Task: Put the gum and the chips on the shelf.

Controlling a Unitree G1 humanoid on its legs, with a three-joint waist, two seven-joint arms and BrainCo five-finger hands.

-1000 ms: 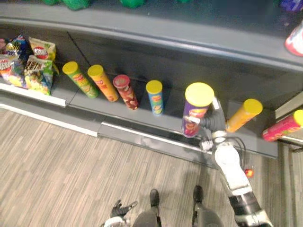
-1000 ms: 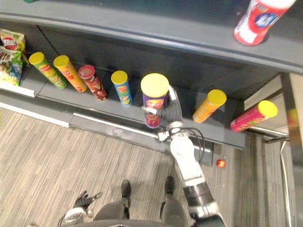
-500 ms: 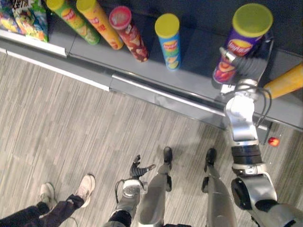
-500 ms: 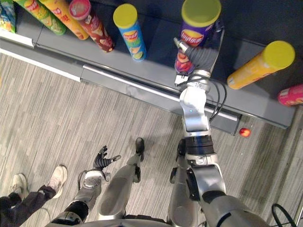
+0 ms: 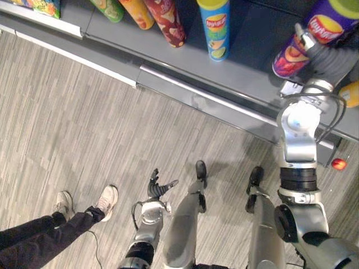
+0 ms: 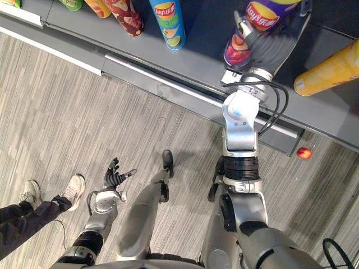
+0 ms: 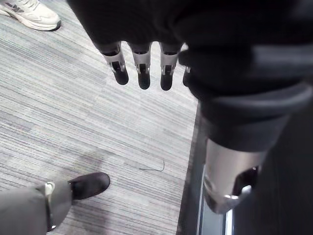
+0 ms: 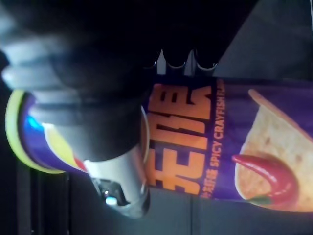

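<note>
A purple chips can (image 5: pixel 300 47) with a yellow lid stands upright, its base at the lowest grey shelf board (image 5: pixel 247 56), between a blue can (image 5: pixel 216 28) and an orange can (image 6: pixel 331 70). My right hand (image 6: pixel 275 47) is shut on the purple can from the side. In the right wrist view its fingers (image 8: pixel 178 63) and thumb (image 8: pixel 117 186) wrap round the can (image 8: pixel 234 152). My left hand (image 5: pixel 157 188) hangs low over the wood-look floor, open and holding nothing, its fingers (image 7: pixel 142 73) straight.
More chips cans (image 5: pixel 165 19) stand in a row further left on the same board. A small red ball (image 5: pixel 338 163) lies on the floor by the shelf's right corner. A person's legs and pale shoes (image 5: pixel 84 207) are at my left.
The camera has tilted down towards the floor, so the shelf slid up the picture and a person's legs came in. My right hand stays shut on the purple can, now further in over the board.
</note>
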